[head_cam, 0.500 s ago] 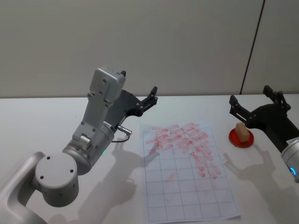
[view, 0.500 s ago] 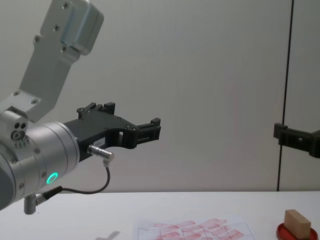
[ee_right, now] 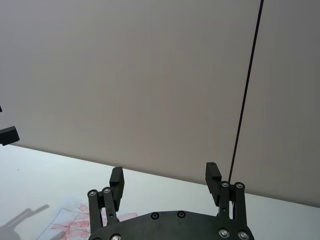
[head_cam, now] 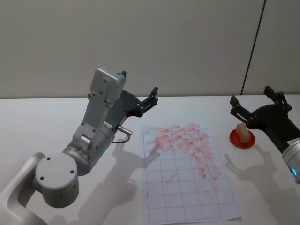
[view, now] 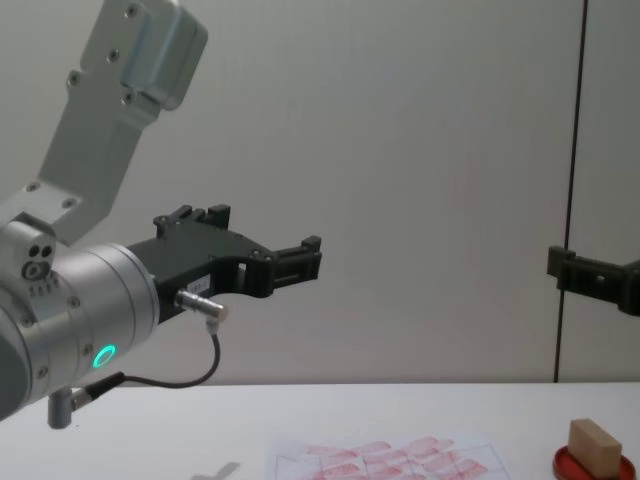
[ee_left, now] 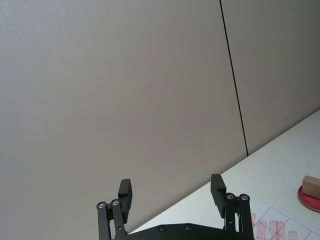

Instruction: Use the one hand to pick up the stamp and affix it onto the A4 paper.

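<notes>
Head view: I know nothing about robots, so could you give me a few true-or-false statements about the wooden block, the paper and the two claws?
1. The small tan wooden block sits in the round red dish. True.
2. The right claw grips the block. False: it is open and empty, held in the air near the dish.
3. The white gridded paper sheet carries red stamped marks. True.
4. The dish stands on the paper. False: it stands on the white table, apart from the sheet, on the robot's right of it.
5. The left claw is open and empty. True.
</notes>
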### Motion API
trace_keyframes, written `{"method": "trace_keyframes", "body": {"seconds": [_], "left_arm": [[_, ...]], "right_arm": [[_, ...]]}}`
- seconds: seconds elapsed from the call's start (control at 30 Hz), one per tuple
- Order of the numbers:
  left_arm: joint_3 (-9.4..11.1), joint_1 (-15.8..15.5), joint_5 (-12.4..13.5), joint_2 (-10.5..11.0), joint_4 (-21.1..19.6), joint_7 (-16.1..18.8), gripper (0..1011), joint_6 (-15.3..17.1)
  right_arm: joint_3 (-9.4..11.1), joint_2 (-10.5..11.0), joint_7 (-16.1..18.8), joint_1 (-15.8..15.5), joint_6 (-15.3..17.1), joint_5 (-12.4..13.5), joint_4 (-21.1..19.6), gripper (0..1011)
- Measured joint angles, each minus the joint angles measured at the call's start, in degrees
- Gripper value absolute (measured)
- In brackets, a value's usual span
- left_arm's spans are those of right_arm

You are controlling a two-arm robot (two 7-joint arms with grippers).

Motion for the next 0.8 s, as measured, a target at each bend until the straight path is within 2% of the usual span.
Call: {"method": "trace_keyframes", "body": {"seconds": [0.5, 0.8], "left_arm": [[0.0, 0.0, 0.0, 0.0, 0.0, 0.0, 1002, 0.0], [0.0, 0.0, 0.0, 0.0, 0.0, 0.0, 1001, 0.0]], "right_arm": [[0.0, -0.06, -0.01, 0.02, 0.08, -0.04, 0.01, 1001], [-0.26, -1.01, -2.15, 0.36, 3.29, -0.46, -0.17, 1001]]}}
